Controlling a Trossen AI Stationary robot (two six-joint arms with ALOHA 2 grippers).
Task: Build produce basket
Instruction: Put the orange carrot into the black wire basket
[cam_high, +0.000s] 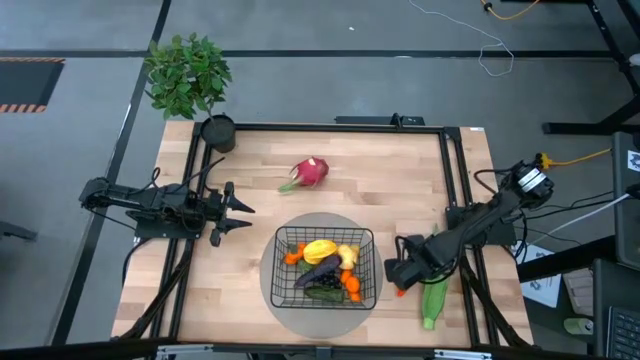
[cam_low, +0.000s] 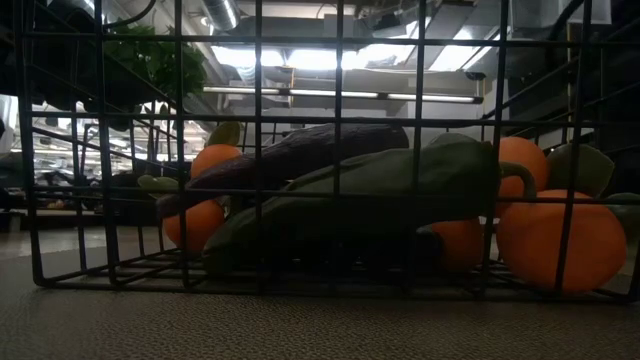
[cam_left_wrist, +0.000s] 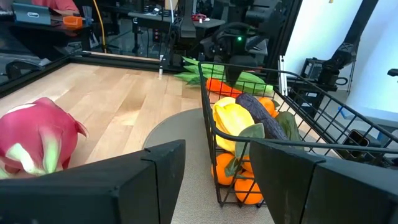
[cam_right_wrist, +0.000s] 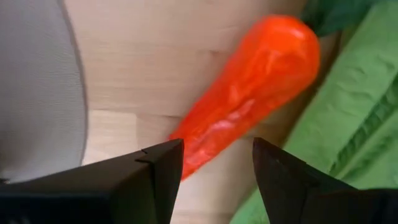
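The black wire basket (cam_high: 278, 262) stands on a round grey mat (cam_high: 300, 222) near the table's near edge. It holds a yellow fruit (cam_high: 320, 249), a purple eggplant (cam_high: 322, 268), orange fruits (cam_high: 351, 286) and a dark green piece (cam_low: 400, 180). The pink dragon fruit (cam_high: 310, 172) lies on the wood beyond the basket. My left gripper (cam_high: 240, 212) hovers open left of the basket. My right gripper (cam_high: 398, 275) is open right of the basket, low over the orange carrot (cam_right_wrist: 249, 93). Its fingers stand on either side of the carrot's narrow end. The green husk (cam_right_wrist: 354, 118) lies beside the carrot.
A leafy plant (cam_high: 188, 72) in a small black pot (cam_high: 218, 133) stands at the table's far left corner. A black frame (cam_high: 330, 128) runs along the table's edges. Bare wood lies between the dragon fruit and the far edge, and between basket and right gripper.
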